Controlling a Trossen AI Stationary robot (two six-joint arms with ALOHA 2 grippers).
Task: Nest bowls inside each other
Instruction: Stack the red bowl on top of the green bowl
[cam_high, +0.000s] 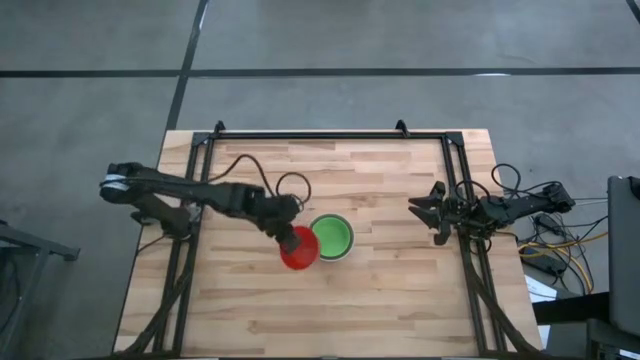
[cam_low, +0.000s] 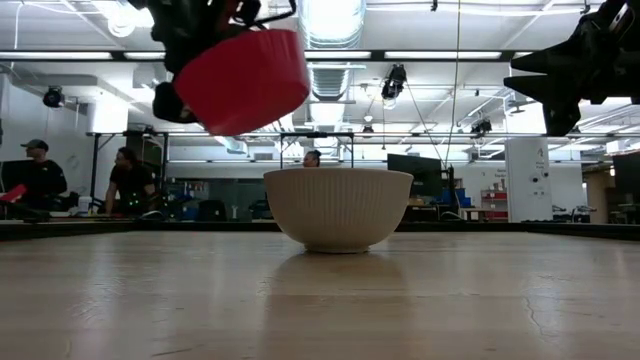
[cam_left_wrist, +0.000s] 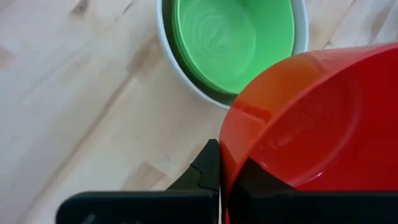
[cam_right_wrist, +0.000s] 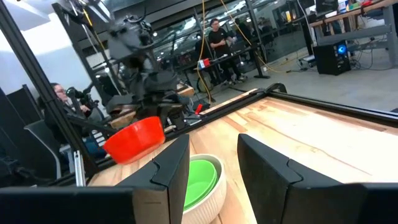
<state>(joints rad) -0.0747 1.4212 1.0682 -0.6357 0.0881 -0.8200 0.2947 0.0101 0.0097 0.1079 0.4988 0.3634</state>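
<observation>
Centre of the high view: my left gripper (cam_high: 290, 238), fingers clamped on the red bowl (cam_high: 298, 248), holds it tilted above the desk (cam_high: 380, 300), beside the off-white bowl (cam_low: 338, 208) holding a green bowl (cam_high: 331, 236). Centre-right, right gripper (cam_high: 425, 211) waits, fingers apart.

Overhead looking straight down, table-level looking across, two wrist close-ups, all sharing the red bowl (cam_high: 297, 250)

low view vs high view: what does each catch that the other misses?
Only the low view: the red bowl hangs tilted, clear of the table, beside and above the white bowl; people in the room behind. Only the high view: green bowl nested in the white one; right gripper open, waiting at the table's right edge. Both: left gripper shut on the red bowl's rim, next to the stack.
</observation>
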